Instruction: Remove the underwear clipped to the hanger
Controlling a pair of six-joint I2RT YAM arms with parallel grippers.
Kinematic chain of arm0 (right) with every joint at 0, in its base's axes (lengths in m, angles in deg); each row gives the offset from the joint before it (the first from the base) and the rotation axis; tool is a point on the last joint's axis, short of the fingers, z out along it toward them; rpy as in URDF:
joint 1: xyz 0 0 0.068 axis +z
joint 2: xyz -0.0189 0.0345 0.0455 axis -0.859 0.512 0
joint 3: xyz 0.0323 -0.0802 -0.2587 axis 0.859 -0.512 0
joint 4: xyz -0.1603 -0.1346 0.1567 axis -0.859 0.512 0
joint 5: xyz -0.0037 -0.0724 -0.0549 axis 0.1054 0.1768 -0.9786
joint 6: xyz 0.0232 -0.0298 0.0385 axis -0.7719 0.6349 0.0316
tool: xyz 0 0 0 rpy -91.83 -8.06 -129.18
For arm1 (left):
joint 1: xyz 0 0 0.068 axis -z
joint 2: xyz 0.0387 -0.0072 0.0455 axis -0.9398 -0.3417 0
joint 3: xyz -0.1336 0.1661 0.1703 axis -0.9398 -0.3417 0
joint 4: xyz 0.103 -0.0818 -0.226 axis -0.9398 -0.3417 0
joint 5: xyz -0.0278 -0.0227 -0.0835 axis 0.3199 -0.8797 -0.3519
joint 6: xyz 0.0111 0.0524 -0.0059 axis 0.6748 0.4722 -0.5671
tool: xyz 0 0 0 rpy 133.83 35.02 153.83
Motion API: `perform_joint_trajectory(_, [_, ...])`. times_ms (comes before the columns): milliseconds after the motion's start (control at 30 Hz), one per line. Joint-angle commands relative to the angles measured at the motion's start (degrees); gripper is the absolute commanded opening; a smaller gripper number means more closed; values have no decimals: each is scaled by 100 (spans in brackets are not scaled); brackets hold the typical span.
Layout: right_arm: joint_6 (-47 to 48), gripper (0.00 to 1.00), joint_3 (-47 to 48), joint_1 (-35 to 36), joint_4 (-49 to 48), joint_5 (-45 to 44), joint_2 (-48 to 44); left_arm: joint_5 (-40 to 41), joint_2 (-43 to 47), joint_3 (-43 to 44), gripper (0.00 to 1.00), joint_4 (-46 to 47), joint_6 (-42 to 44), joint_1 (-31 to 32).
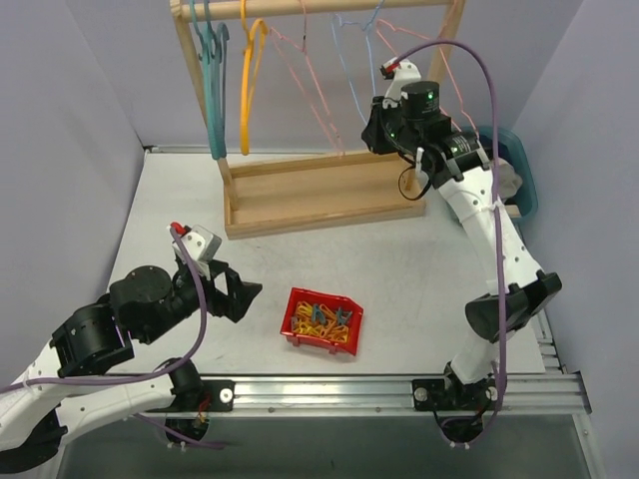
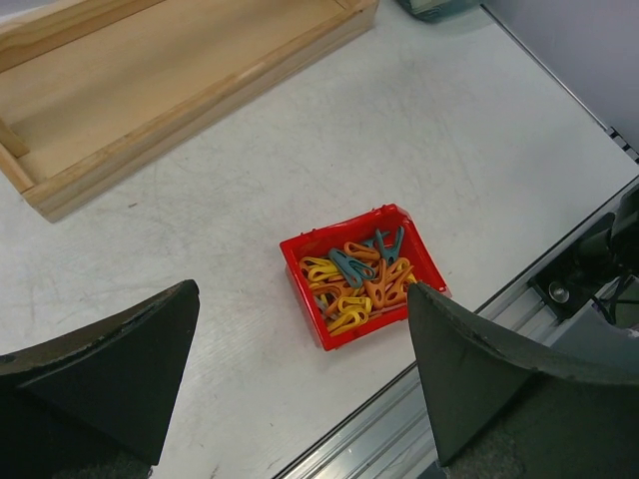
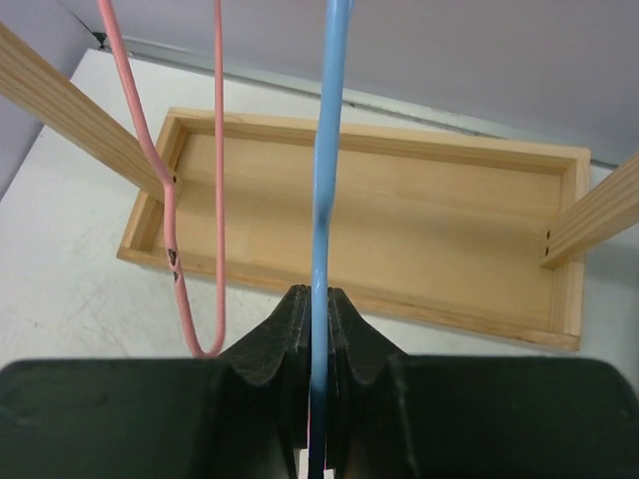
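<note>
Right gripper: clamped on vertical blue hanger wire at wooden rack.
Left gripper: jaws spread wide, empty, in front of rack.
Underwear: none on hangers. Grey cloth, likely underwear, in teal bin right of rack, nearer right arm.

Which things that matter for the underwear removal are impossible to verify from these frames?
- Top view: the teal bin sits mostly behind the right arm, so its contents are unclear.
- Top view: the hanger hooks on the wooden rack are cut off by the upper edge.
- Right wrist: the blue hanger pinched by the right gripper runs out of frame, so any clips on it are unseen.
- No view shows underwear plainly.
</note>
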Motion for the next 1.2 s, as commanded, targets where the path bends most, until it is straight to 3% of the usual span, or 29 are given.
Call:
perform_joint_trajectory(0, [27,0,204,-130,80,373,191,-85,111,59,94,197,-109,-9])
perform_joint_trajectory(300, [-17,0,-15,-279,98,567,166,-235,129,77,94,205,-171,-9])
perform_joint_trajectory(400, [-78,45,-787,-227,-253,348,-474,-366,76,129,94,240,-180,-9])
perform_joint_trajectory(433, [-165,71,-1093,-209,-515,251,-920,-410,50,156,94,249,-171,-9])
perform_joint_trajectory(500, [-298,99,-1920,-200,-728,5,-1423,-498,15,156,94,319,-162,-9])
perform_joint_trajectory(800, [-913,100,-4170,-174,-1027,-93,-4297,-683,-47,-46,94,943,-364,-18])
perform_joint_trajectory(1000, [-1027,100,-4796,-165,-1019,470,-5966,-578,-187,-81,94,1198,-540,-9])
perform_joint_trajectory(1167, [-1089,100,-5051,-165,-1080,628,-6751,-674,-345,-151,94,1365,-637,-9])
